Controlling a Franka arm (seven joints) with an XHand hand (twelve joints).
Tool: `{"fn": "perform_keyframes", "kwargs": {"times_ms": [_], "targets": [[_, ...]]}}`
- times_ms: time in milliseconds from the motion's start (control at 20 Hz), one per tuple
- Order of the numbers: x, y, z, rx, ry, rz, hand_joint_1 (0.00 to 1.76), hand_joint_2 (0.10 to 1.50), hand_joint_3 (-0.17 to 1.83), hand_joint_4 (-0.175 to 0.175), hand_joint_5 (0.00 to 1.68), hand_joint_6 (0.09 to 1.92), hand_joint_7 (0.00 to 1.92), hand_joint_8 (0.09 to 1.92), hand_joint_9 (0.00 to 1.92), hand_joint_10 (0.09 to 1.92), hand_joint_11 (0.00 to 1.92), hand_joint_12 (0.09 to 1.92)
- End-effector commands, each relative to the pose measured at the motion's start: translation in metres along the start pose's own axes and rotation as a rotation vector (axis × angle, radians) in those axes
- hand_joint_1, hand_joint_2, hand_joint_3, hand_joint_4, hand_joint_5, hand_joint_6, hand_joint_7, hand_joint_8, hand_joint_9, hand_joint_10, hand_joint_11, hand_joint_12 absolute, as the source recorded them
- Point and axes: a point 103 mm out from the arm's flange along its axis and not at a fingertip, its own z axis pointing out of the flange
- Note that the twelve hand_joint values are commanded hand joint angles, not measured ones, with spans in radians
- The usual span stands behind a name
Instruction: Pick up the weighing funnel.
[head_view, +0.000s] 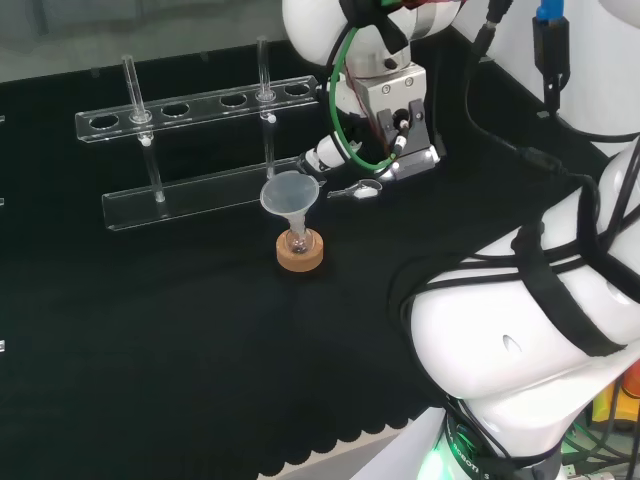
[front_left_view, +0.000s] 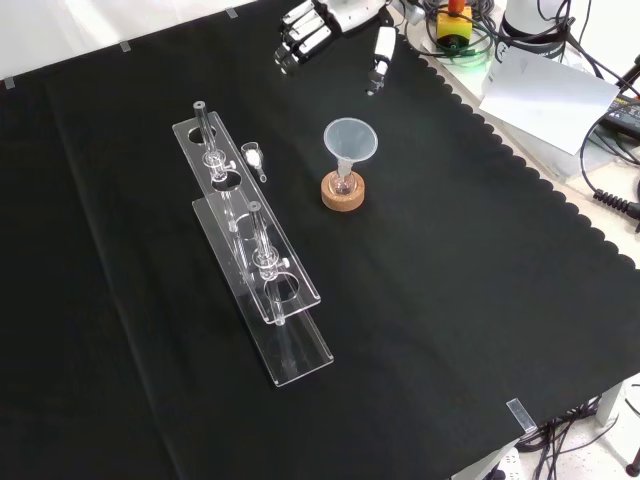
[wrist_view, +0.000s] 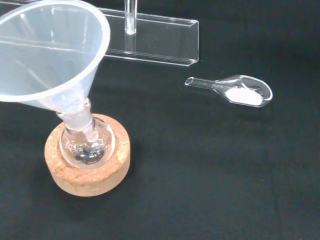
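1 clear, scoop-shaped weighing funnel (wrist_view: 235, 90)

place: lab | evidence: clear tube rack (front_left_view: 245, 215), funnel (front_left_view: 350, 140) in flask (front_left_view: 343, 185), black-cloth bench (front_left_view: 450, 300)

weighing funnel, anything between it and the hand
Nothing visible does. The weighing funnel lies alone on bare cloth, apart from the funnel and the test tube rack; the hand hovers nearby, fingers relaxed.

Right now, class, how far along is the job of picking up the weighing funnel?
Nothing is done yet: the weighing funnel, holding white powder, lies on the cloth beside the rack. The hand hangs open, holding nothing. Reaching, grasping and lifting remain.
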Motion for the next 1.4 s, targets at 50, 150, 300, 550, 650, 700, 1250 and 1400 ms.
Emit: {"fn": "perform_keyframes", "kwargs": {"times_ms": [50,150,300,550,650,700,1250,1400], "targets": [[-0.011,0.005,0.0,0.008,0.007,0.009,0.48,0.76,0.2,-0.063,0.21,0.09,0.0,0.62,0.22,0.75,0.0,1.54],[-0.017,0.008,0.0,0.007,0.017,0.015,0.48,0.76,0.2,-0.064,0.22,0.09,0.01,0.62,0.22,0.75,0.0,1.54],[-0.031,0.014,0.001,-0.013,0.027,0.021,0.5,0.77,0.21,-0.066,0.23,0.09,0.05,0.66,0.28,0.74,0.03,1.54],[-0.059,0.034,0.006,0.0,0.08,0.04,0.59,0.77,0.25,-0.073,0.3,0.09,0.18,0.71,0.42,0.7,0.15,1.48],[-0.067,0.043,0.011,0.009,0.09,0.039,0.61,0.77,0.26,-0.073,0.33,0.09,0.21,0.71,0.45,0.69,0.18,1.47],[-0.071,0.049,0.014,0.014,0.094,0.037,0.63,0.77,0.27,-0.073,0.34,0.09,0.22,0.71,0.47,0.68,0.19,1.46],[-0.096,0.103,0.059,0.079,0.137,0.017,0.69,0.75,0.33,-0.067,0.44,0.09,0.28,0.71,0.52,0.65,0.23,1.43],[-0.102,0.115,0.071,0.098,0.149,0.015,0.69,0.74,0.36,-0.067,0.45,0.09,0.28,0.7,0.53,0.64,0.24,1.42]]}}
